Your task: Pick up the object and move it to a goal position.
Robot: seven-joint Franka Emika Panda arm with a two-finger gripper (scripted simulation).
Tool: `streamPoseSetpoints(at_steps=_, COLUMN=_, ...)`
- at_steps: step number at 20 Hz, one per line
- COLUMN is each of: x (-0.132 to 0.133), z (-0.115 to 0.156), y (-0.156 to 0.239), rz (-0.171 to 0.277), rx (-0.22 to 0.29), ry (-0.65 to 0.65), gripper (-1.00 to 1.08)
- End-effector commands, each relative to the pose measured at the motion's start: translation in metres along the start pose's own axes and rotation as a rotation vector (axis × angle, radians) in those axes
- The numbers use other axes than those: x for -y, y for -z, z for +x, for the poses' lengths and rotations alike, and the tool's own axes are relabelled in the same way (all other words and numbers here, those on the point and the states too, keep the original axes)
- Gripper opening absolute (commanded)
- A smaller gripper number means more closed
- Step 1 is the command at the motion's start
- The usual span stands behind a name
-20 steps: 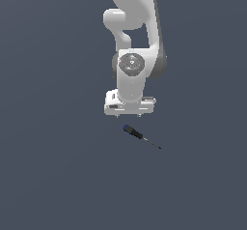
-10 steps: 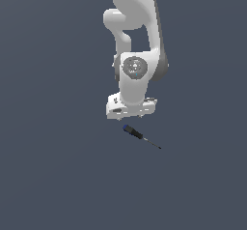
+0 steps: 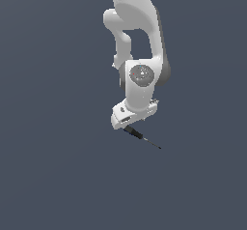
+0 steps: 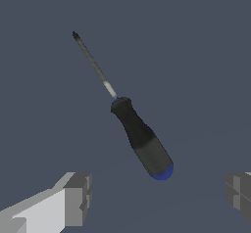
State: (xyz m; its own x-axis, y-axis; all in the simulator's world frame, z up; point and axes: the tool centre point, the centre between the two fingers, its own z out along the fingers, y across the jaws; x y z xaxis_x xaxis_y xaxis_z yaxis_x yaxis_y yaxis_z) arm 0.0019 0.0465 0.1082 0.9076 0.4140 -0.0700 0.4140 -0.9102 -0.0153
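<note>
The screwdriver (image 3: 141, 137) lies flat on the dark grey floor, its blue end cap under the white hand and its thin shaft pointing to the exterior view's right. In the wrist view the screwdriver (image 4: 141, 137) shows a dark handle, a blue cap and a thin shaft. My gripper (image 3: 127, 126) hangs just above the handle's cap end. In the wrist view the gripper (image 4: 157, 194) is open and empty. One grey fingertip (image 4: 74, 193) stands on each side of the cap, apart from it.
The plain dark grey floor (image 3: 58, 176) spreads all around. The white arm (image 3: 137, 40) rises above the hand. No goal marker shows in either view.
The hand has come down toward the screwdriver's handle and turned a little. The screwdriver has not moved.
</note>
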Motion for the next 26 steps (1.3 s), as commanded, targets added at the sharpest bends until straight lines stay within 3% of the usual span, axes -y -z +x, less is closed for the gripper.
streamPoseSetpoints(at_steps=1, x=0.003, z=0.007, y=-0.006, rz=-0.005, rx=-0.008, ry=0.083, gripper=1.00)
streamPoseSetpoints(at_steps=14, x=0.021, z=0.038, y=-0.032, rz=-0.028, rx=-0.049, ry=0.460, gripper=1.00)
streamPoseSetpoints(at_steps=26, x=0.028, z=0.047, y=-0.040, rz=-0.035, rx=-0.064, ry=0.579, gripper=1.00)
